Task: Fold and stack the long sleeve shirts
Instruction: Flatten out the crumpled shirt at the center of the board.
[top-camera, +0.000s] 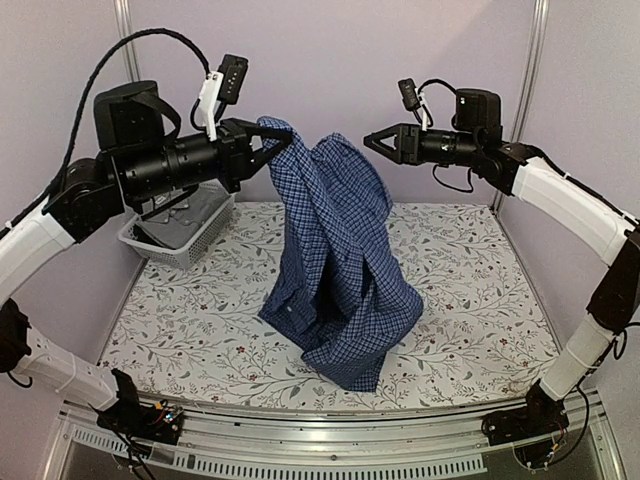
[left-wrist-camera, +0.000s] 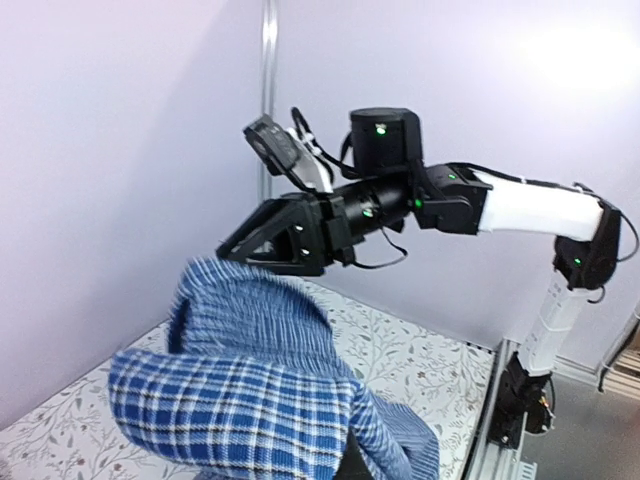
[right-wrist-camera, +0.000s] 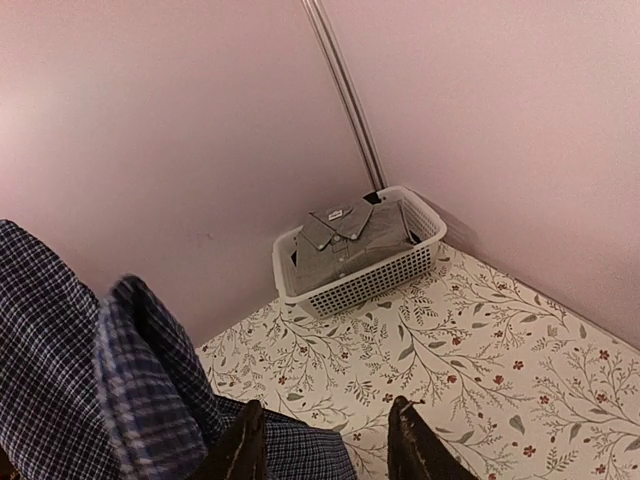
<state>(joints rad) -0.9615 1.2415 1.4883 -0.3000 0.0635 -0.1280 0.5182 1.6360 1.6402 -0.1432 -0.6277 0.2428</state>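
Above the table's (top-camera: 480, 330) middle, the dark blue checked shirt (top-camera: 335, 260) is held up by the left gripper (top-camera: 269, 149), jaws pinching its top, with its hem left on the table. The right gripper (top-camera: 373, 140) is held just right of it, jaws spread. At far left, the grey shirt (top-camera: 188, 218) is seen folded in a white basket (top-camera: 205, 242).

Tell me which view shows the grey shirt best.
Right wrist: the grey shirt lies folded in the white basket, collar visible. Top external shows it partly hidden behind the left arm; left wrist misses it.
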